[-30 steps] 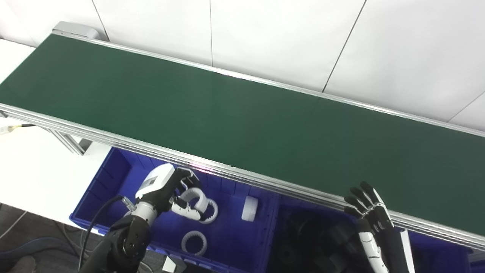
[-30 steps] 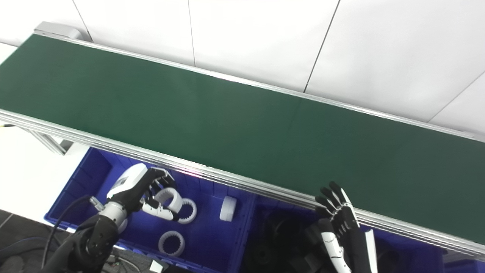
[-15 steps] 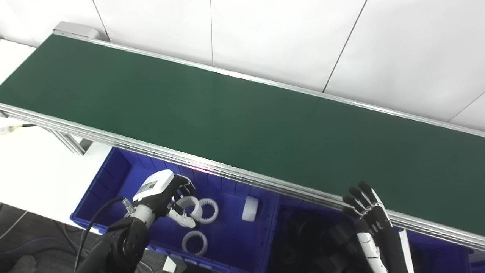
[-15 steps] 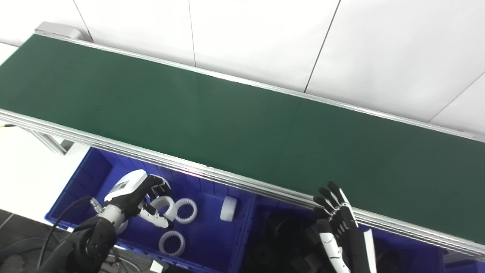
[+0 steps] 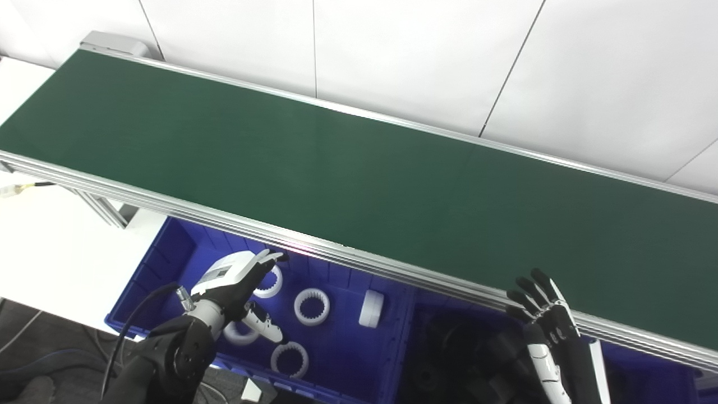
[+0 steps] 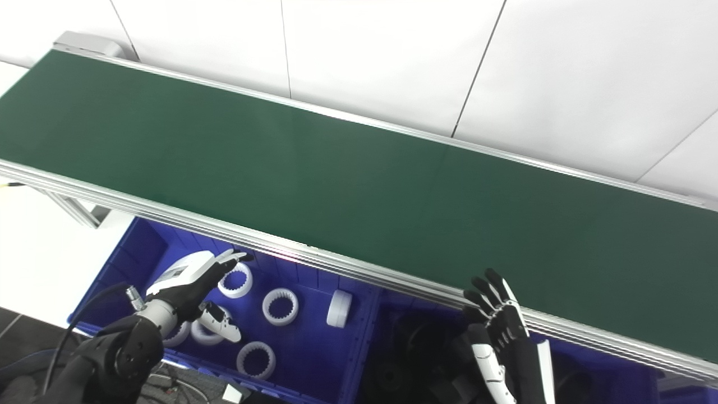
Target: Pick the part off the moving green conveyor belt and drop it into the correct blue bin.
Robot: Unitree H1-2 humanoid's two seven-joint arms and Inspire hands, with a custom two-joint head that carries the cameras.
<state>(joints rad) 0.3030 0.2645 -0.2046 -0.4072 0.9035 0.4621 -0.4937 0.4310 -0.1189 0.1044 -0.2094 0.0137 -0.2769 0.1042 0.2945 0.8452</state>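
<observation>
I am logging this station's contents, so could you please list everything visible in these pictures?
Conveyor belt: one, dark green, silver rails, running diagonally, nothing on it.
Left bin: one, blue, below the belt's near rail.
Toothed rings: at least four, white, in the left bin.
Solid disc: one, white, on edge in the left bin.
Right bin: one, blue, holding dark parts too dim to count.
Left hand: open, over the left bin.
Right hand: open, fingers spread, by the near rail.

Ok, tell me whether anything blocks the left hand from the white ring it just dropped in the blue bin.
Nothing visible does. The left hand is open over the left blue bin, and the white ring lies just beyond its fingertips.
</observation>
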